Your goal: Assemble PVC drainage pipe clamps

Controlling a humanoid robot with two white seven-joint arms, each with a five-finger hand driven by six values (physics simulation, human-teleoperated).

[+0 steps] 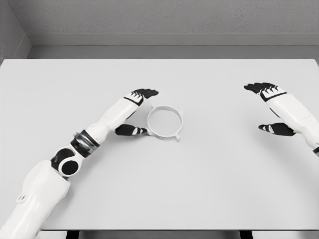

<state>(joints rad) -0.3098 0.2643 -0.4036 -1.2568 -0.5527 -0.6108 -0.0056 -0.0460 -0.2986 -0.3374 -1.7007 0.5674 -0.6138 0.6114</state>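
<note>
A white ring-shaped pipe clamp [164, 122] lies flat on the white table [199, 174], about at the middle, with small lugs on its right side. My left hand [140, 110] is right beside the clamp's left edge, fingers stretched above and thumb [130, 130] below, open and holding nothing. I cannot tell whether the thumb tip touches the ring. My right hand [269, 107] hovers far to the right, open, fingers extended and thumb [275, 129] apart, with nothing in it.
The table's front edge runs along the bottom of the view. A grey wall [159, 20] stands behind the far edge.
</note>
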